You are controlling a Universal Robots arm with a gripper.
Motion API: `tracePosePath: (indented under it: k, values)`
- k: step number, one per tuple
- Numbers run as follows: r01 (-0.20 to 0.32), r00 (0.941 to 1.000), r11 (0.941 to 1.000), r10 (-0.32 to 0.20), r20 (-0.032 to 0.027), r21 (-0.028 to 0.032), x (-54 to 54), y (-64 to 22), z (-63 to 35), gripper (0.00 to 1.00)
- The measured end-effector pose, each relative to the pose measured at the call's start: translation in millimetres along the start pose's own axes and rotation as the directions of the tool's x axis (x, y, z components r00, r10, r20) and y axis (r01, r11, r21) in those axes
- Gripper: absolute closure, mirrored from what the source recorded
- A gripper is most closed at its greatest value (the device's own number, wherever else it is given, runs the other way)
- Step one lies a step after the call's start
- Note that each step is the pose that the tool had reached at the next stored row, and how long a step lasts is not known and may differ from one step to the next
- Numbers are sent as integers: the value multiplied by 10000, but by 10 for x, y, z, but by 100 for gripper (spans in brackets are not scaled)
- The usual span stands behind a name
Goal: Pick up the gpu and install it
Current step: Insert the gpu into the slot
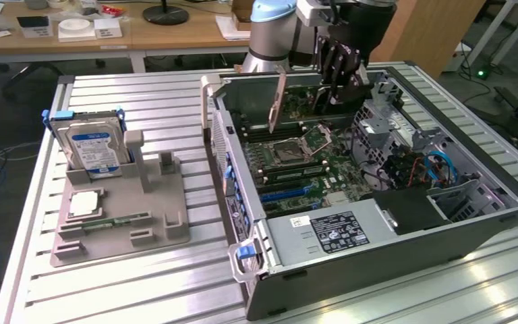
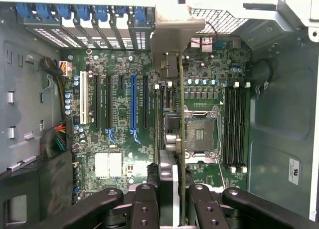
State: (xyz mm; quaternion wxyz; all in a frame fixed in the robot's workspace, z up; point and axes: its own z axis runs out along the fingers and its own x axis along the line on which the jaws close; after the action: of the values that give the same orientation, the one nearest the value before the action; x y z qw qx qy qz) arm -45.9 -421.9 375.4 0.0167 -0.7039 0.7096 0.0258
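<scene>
Nearest us, the power supply [image 1: 331, 233] fills the near corner of the open computer case [image 1: 241, 260]. Its black-and-white label carries print too fine to read. On the exterior view's left, a grey holder [image 1: 115, 223] stands on the slatted table [image 1: 133, 297] with a hard drive [image 1: 92, 148] upright in it. The drive has a blue-and-white label, wording illegible. We can make out no brand name anywhere.

Further in lies the motherboard [image 1: 304, 169], with its blue expansion slot [image 2: 133, 104] and the CPU socket [image 2: 199, 134].

At the far end of the case the gripper [image 1: 349, 91] is clamped on the gpu [image 2: 180, 114], with fingers [image 2: 147, 204] pressed to either face. The card is edge-on to the wrist camera, its bracket end towards the rear wall with the blue clips [image 2: 75, 12]. It hangs over the board between the slots and the socket, so we judge it not yet seated.

Risks, in our judgement:
- Lowered off-line from the slot, the card's contact edge would strike bare board or the socket.
- The bracket could catch on the rear wall.
- A thin card held by its faces could tilt in the grip under insertion force and jam.
</scene>
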Motion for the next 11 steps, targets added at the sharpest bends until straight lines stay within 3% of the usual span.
tracePosePath:
  k: [6,11]
  values:
    - [-578,9983,9983,578,8,44,-5,0,14,72]
    - [-596,9982,9982,596,10,46,36,-1,33,72]
